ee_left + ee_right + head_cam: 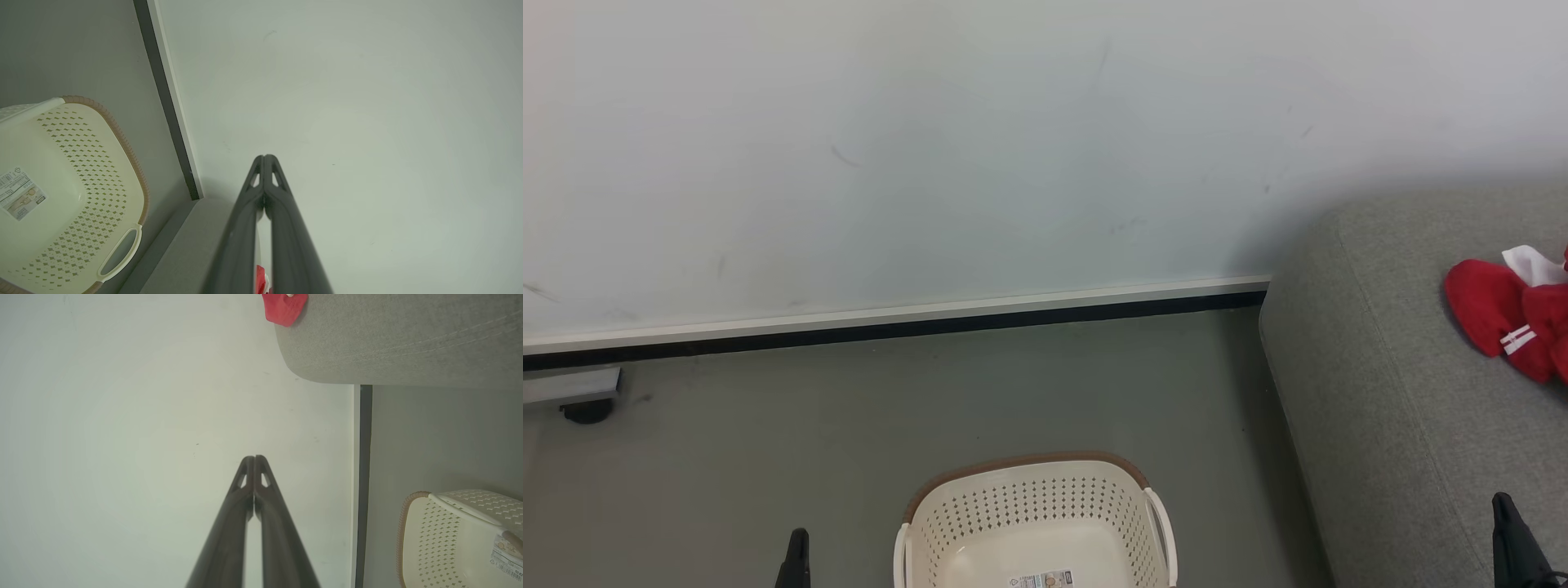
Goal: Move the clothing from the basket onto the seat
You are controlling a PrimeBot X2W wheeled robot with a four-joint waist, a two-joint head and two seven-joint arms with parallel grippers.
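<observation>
left fingers (286, 228) pressed together, pointing at wall (367, 102) | right fingers (276, 531) pressed together, same pose

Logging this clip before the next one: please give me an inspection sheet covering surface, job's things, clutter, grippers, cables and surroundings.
Surface: smooth grey floor.
Job's things: basket stands on the floor, no fabric in the part shown, label on its bottom; red clothing lies on the grey seat.
Clutter: grey bar on a dark foot at the far left, by the wall.
Grippers: left gripper shut, holding nothing; right gripper shut, holding nothing.
Cables: a bit of thin black cable at the right gripper.
Surroundings: pale wall with faint scuffs, white-and-black skirting.
</observation>
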